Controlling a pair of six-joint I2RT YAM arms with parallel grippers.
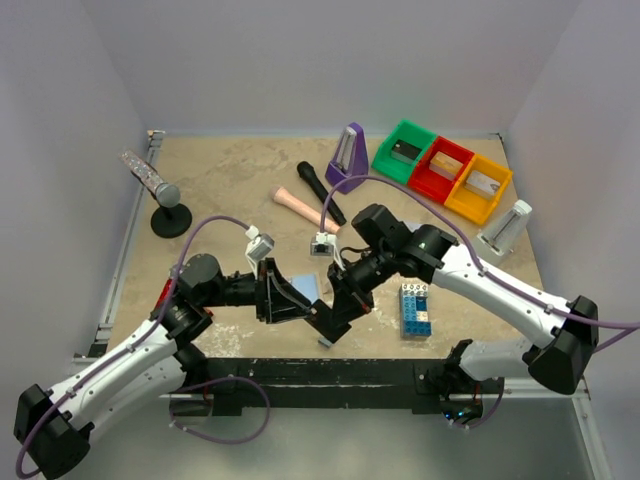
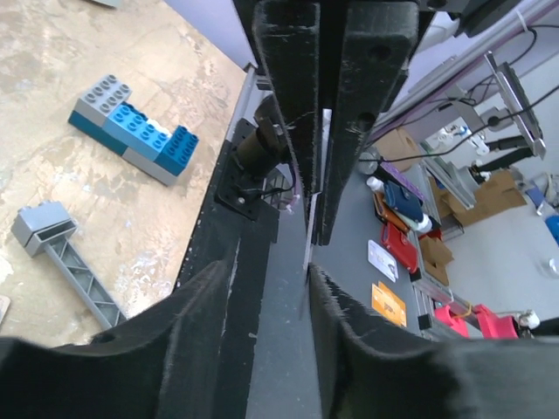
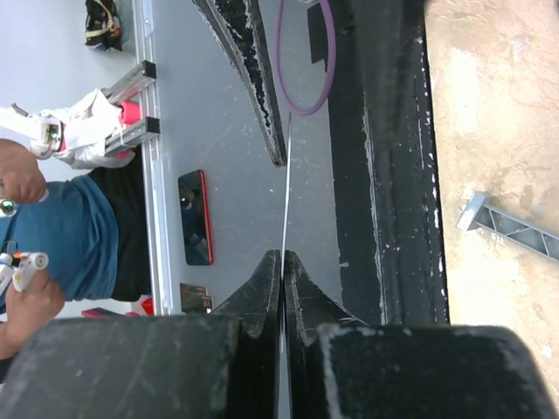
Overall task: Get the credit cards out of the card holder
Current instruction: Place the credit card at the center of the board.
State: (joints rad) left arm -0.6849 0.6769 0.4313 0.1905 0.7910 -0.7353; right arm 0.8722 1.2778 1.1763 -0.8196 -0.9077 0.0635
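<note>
Arm bases sit nearest in the top view. Left arm [image 1: 130, 350] and right arm [image 1: 500, 290] reach inward, jaws meeting tip to tip over the near edge of the desk [image 1: 220, 190]. The light-blue card holder [image 1: 308, 287] shows just behind that meeting point, between the two wrists. Can't tell if it lies flat or touches anything. The card itself shows as a black flat rectangle at the jaws. A brick stack [image 1: 415, 308] stands just right of the right wrist.

Left wrist view: own fingers [image 2: 358, 358] fill the bottom, left jaws spread. A thin pale card [image 2: 307, 244] stands edge-on in the gap, hugging the finger on the picture's right; contact unclear. The right arm's fingers [image 2: 367, 78] come in from the top, pressed onto the card's far end. The brick stack and a grey bar piece [image 2: 74, 262] lie on the desk to the left. No holder in this view.

Right wrist view: own fingers [image 3: 262, 292] pressed together, right jaws pinching the card, which runs straight out from the tips edge-on. One left finger [image 3: 249, 78] sits alongside its far end.

Judgement: the card looks clear of the holder, and the right arm owns it. Its long axis lies along the line joining the two jaws. Close the left jaws on it, then open the right jaws and back off, leaving it in the left gripper. The holder lies on the far side of both jaws.
</note>
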